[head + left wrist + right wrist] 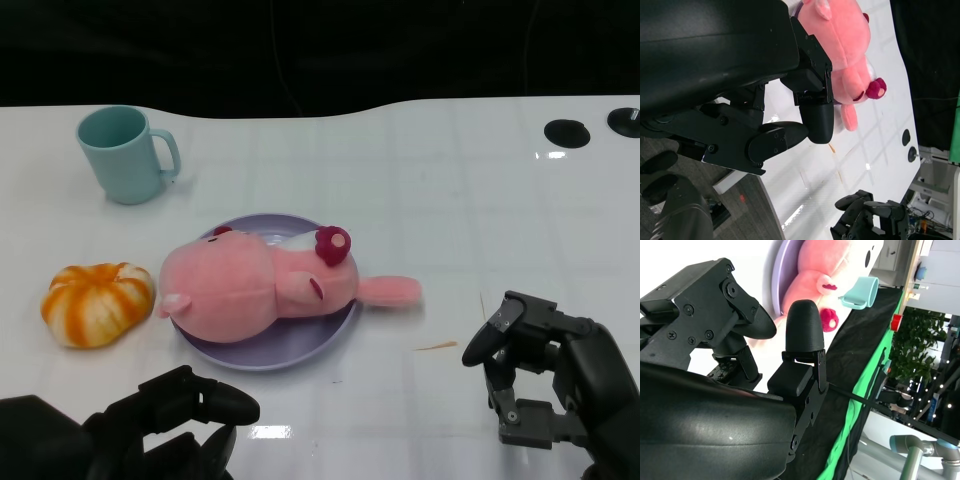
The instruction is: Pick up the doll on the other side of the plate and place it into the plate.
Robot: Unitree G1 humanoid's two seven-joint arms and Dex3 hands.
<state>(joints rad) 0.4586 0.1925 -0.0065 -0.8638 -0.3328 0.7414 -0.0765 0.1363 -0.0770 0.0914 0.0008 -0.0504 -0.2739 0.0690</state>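
Observation:
A pink plush doll lies on its side in the lavender plate, its tail reaching over the rim to the right. The left wrist view shows the doll past my fingers, and the right wrist view shows the doll with the plate. My left hand hovers at the table's front edge, apart from the plate, holding nothing. My right hand hovers at the front right, fingers nearly shut and empty, well clear of the doll.
An orange-and-white pumpkin-shaped toy lies left of the plate. A teal mug stands at the back left. Two round holes mark the table's far right corner. A small orange streak lies on the table between plate and right hand.

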